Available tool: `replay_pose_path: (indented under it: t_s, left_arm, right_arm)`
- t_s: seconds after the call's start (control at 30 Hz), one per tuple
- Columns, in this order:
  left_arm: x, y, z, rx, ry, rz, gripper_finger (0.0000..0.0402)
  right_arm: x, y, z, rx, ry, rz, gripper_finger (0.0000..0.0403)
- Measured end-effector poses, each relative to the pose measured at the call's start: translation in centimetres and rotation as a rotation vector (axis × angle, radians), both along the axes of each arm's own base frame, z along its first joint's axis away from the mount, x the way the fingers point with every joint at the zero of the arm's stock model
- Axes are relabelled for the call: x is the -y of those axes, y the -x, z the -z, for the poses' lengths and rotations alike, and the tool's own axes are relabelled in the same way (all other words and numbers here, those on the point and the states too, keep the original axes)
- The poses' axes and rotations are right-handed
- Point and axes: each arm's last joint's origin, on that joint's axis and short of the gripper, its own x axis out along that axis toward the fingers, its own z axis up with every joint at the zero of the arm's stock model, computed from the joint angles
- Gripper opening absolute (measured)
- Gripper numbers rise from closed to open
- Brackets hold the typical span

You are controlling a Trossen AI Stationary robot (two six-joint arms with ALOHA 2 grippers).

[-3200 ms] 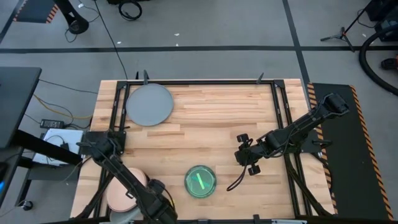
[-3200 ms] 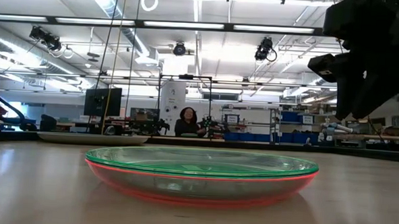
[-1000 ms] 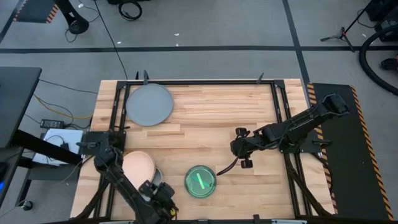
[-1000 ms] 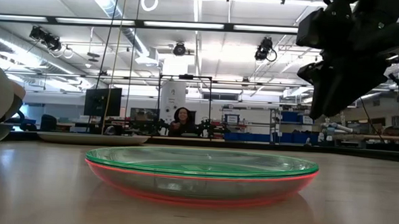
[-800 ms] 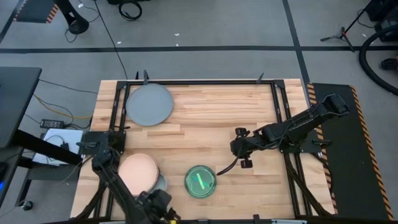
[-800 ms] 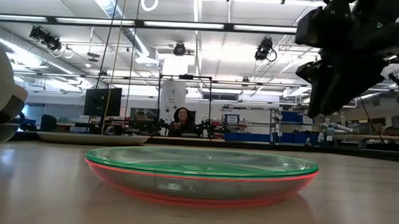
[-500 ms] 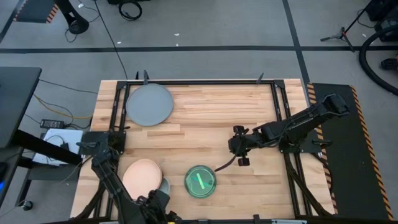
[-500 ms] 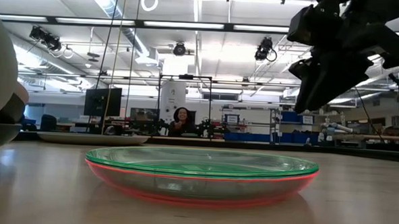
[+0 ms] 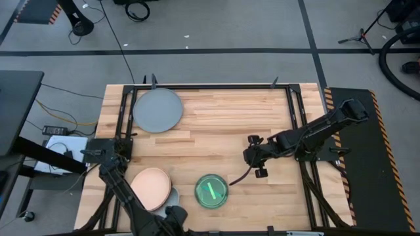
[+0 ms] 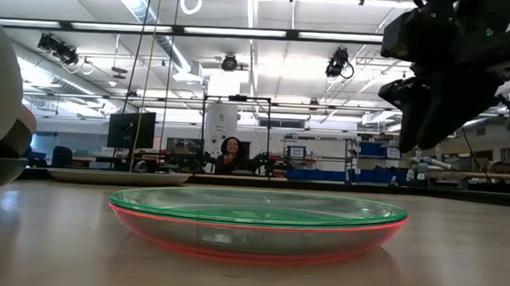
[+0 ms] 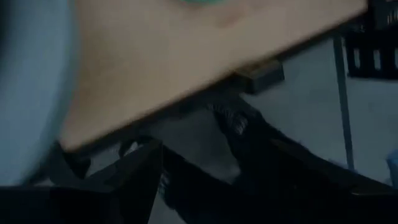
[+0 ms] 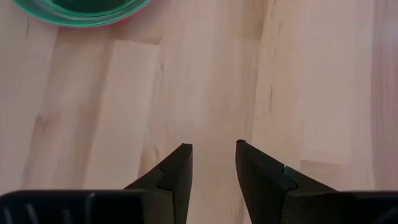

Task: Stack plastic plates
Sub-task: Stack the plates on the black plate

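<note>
Your left gripper (image 9: 172, 215) is by the peach plate (image 9: 151, 188) at the tabletop's near left, near the green-on-red stack (image 9: 211, 191); its grip can't be told. Your right gripper (image 12: 212, 163) hovers empty, slightly parted. The grey plate (image 9: 157, 109) waits far left.

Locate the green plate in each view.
High: green plate, near table edge, centre.
Low, centre foreground, stacked on a red plate.
Left wrist: a green sliver at the top edge, likely it.
Right wrist, top-left corner.
Shared landmark: the wood table.
</note>
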Motion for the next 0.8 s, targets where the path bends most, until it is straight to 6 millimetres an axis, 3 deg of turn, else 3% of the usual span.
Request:
replay_pose_path:
  t_s: [0.1,0.23,0.4,0.6,0.8]
  left_arm:
    - [0.2,0.6,0.2,-0.052,0.007,0.011,0.0285]
    - [-0.1,3.2,0.6,-0.221,-0.081,-0.081,0.0261]
    - [0.2,4.4,2.8,-0.355,-0.108,-0.111,0.0221]
    - [-0.2,3.6,5.9,-0.380,-0.131,-0.104,0.0185]
    - [-1.7,3.2,7.6,-0.443,-0.219,-0.096,0.0172]
  right_arm:
    - [-0.1,0.0,0.0,0.000,-0.003,-0.003,0.0130]
    - [-0.1,0.0,0.0,0.001,-0.002,-0.004,0.0130]
    - [0.0,0.1,0.0,-0.009,0.000,-0.005,0.0130]
    - [-0.1,0.1,0.0,-0.005,-0.003,-0.003,0.0130]
    - [-0.1,0.1,0.0,-0.018,-0.048,0.027,0.0130]
